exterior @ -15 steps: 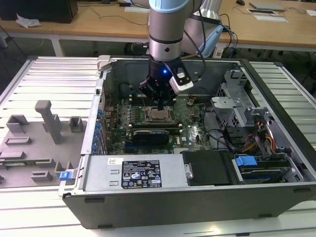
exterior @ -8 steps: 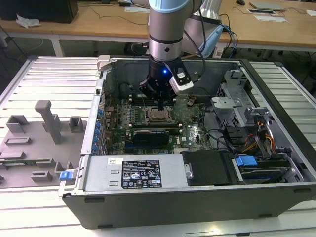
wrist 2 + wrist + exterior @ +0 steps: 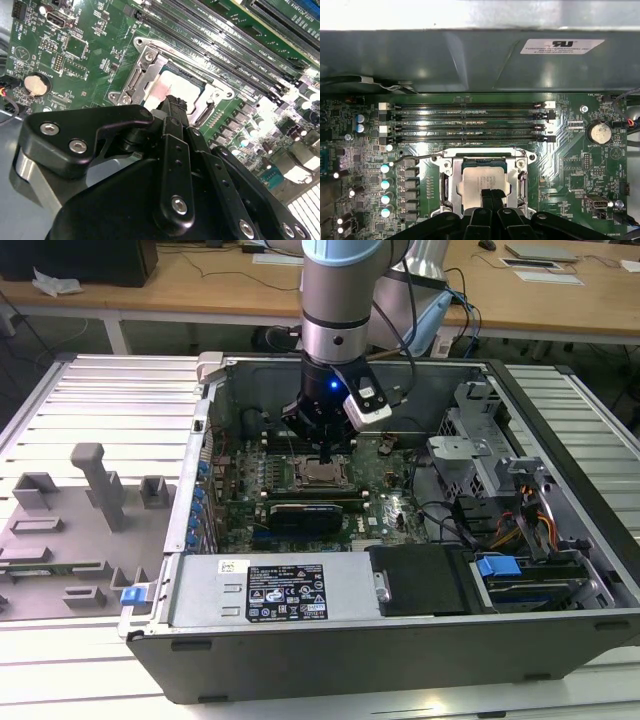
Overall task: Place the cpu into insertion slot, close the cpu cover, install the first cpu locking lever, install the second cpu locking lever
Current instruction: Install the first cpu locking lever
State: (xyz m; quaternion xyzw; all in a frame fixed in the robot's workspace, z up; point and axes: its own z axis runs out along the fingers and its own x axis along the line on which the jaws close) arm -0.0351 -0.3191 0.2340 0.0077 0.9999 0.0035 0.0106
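The cpu point(image 3: 472, 182) lies flat in the insertion slot point(image 3: 485, 161) on the green motherboard, its pale metal top showing. The silvery cpu cover point(image 3: 449, 182) is folded down around it as a frame. In the second wrist view the cpu point(image 3: 182, 87) and cover point(image 3: 136, 82) sit just beyond my fingertips. A thin wire locking lever point(image 3: 420, 157) runs along one side of the socket, and another lever point(image 3: 202, 115) curves beside it. My gripper point(image 3: 492, 196) hangs directly over the chip's near edge, fingers pressed together and holding nothing. In the exterior view the gripper point(image 3: 325, 453) is inside the case above the socket point(image 3: 322, 476).
Long memory slots point(image 3: 470, 125) lie just beyond the socket, and capacitors point(image 3: 385, 185) stand beside it. A coin battery point(image 3: 598, 133) sits on the board. The open computer case point(image 3: 300, 590) has a black heatsink block point(image 3: 310, 512), drive bays and cables point(image 3: 520, 510). A grey fixture tray point(image 3: 70, 530) lies at the exterior view's left.
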